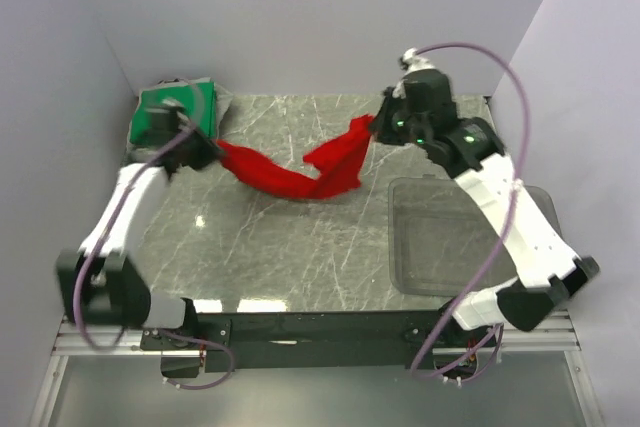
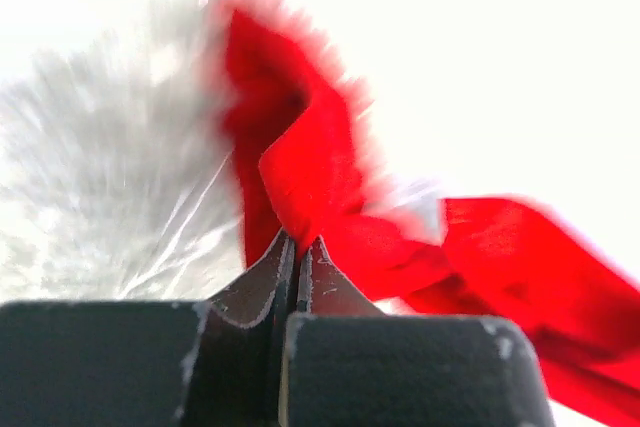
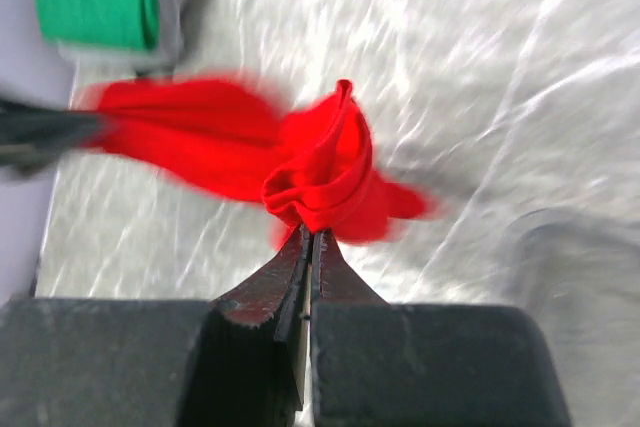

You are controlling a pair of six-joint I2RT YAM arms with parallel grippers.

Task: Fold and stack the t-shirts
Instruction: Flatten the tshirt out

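White links and black joints make up the left arm [image 1: 125, 209] and right arm [image 1: 510, 209], each with a purple-grey cable [image 1: 465, 45]. Green lights [image 1: 400, 125] mark one wrist. The fingers [image 3: 265, 292] are scuffed black.

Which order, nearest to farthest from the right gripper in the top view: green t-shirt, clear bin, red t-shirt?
1. The red t-shirt: pinched in the shut right gripper, trailing off to its left.
2. The clear bin: on the right side, just toward the arm bases from the gripper, not touching it.
3. The green t-shirt: in the far left corner, clearly farthest.
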